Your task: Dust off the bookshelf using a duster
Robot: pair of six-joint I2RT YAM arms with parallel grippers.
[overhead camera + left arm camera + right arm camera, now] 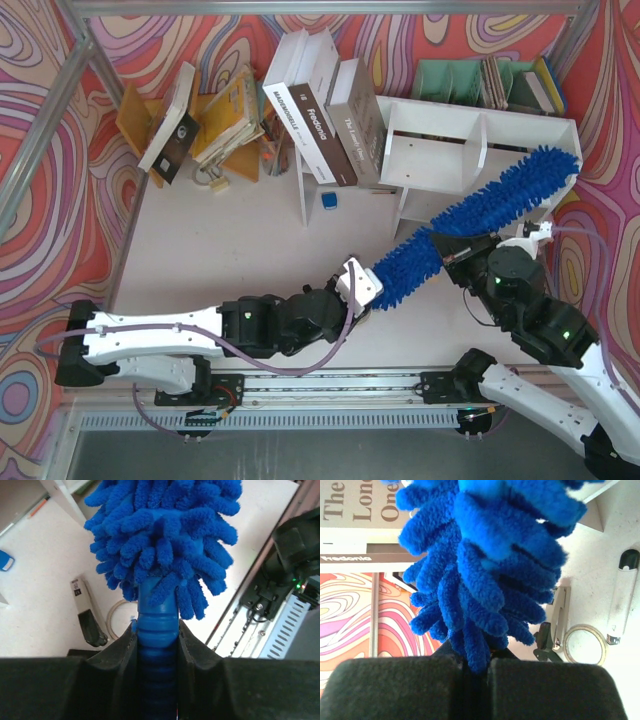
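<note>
Left tool (157, 647): pinching ribbed blue handle of duster (480, 215), near middle of tabletop (230, 235). Tall books (318, 105) lean at far edge, just left of bookshelf (432, 112). Duster runs diagonally toward far right corner. Right tool (476, 672): pressed together on duster's noodles about mid-length. Shaggy tip touches right end of bookshelf. Green file rack (450, 80) on top of bookshelf.

Blue against white
My duster (480, 215) is bright blue, the bookshelf (430, 115) white, the walls (50, 150) swirled orange, pink and purple.
</note>
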